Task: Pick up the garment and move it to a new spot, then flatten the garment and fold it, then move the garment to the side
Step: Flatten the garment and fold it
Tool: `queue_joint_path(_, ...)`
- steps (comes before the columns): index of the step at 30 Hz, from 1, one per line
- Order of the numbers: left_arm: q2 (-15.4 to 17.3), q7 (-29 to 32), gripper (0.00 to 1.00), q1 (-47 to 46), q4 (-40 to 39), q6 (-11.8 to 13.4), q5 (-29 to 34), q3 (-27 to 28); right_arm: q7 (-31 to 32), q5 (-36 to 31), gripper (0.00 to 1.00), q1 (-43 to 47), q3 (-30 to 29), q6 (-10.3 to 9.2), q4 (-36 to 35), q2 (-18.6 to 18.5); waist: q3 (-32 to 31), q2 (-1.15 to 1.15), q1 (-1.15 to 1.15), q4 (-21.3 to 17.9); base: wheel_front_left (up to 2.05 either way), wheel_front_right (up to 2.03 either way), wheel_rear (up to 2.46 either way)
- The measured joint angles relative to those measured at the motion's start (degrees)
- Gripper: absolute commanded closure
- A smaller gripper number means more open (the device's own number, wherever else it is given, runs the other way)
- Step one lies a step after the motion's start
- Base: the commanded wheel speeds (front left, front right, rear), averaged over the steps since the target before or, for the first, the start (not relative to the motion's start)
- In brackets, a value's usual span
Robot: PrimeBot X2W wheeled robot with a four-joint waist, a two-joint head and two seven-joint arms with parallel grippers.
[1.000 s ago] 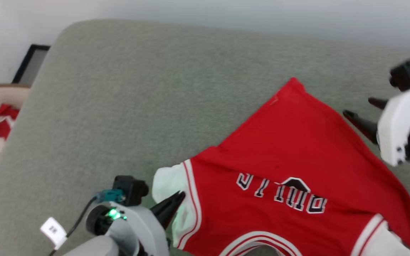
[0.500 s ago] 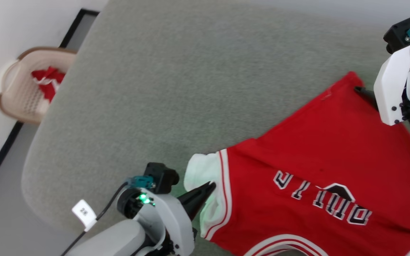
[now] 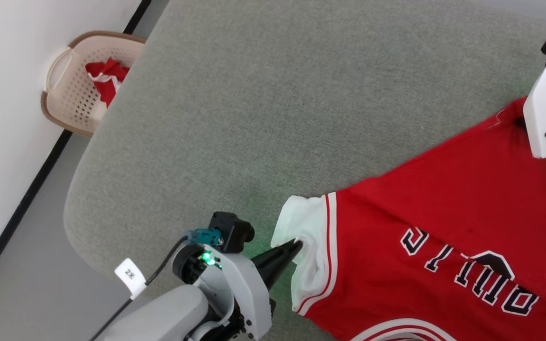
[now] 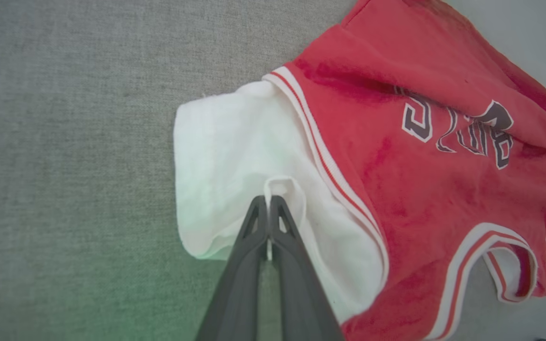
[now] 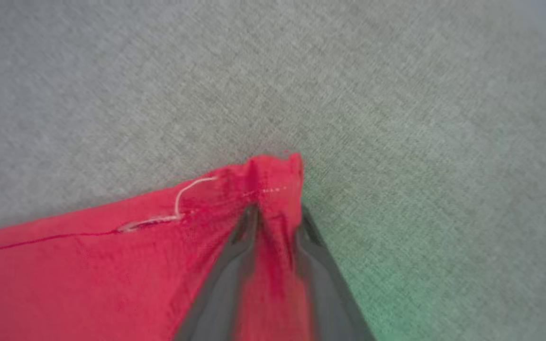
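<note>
We've got the garment flat on the grey worktop, long axis running btwn grippers: left gripper clenched on the white sleeve, right gripper closing round the red hem corner, far end.

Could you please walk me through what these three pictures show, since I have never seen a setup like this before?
This is a two-armed robot folding laundry. The wide picture comes from a camera on its head, looking down at a grey-green padded surface. The other two come from cameras on its wrists, each looking along that arm's two dark fingers. On the surface lies a red jersey T-shirt with white sleeves and black lettering. The left gripper is shut on a pinch of the white sleeve. The right gripper has the shirt's red hem corner between its fingers. On the floor stands a laundry basket holding another red-and-white cloth.
</note>
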Motion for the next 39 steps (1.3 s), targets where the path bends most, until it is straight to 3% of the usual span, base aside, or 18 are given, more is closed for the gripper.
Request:
queue_joint_path(10,2.77,1.05,1.0,-1.07,0.03,0.01,-0.49,0.87,-0.52,3.22,1.0,-1.52,2.63,-0.01,0.26,1.59,-1.14,0.0,0.0,-2.25,0.0,0.0,0.0)
queue_joint_path(19,10.12,10.94,1.0,-13.26,-4.01,2.23,1.87,3.08,-3.37,6.61,1.0,-5.27,5.69,-0.01,-6.62,-0.63,-5.26,0.0,0.0,-6.28,0.0,0.0,0.0)
queue_joint_path(24,11.9,17.11,1.0,-22.04,-2.12,1.43,2.75,4.37,-8.75,6.08,1.0,-8.6,6.76,-0.01,-8.37,-1.24,-8.0,0.0,0.0,-9.13,0.0,0.0,0.0)
queue_joint_path(31,11.49,20.95,1.0,-34.56,5.79,-2.38,4.77,5.92,-15.93,3.81,1.0,-13.03,8.33,-0.01,-7.23,0.19,-12.13,0.0,0.0,-13.38,0.0,0.0,0.0)
queue_joint_path(39,8.66,20.2,1.0,-46.4,18.57,-5.11,7.83,6.35,-23.96,0.45,1.0,-17.61,8.37,-0.01,-2.7,2.6,-16.7,0.0,0.0,-18.16,0.0,0.0,0.0)
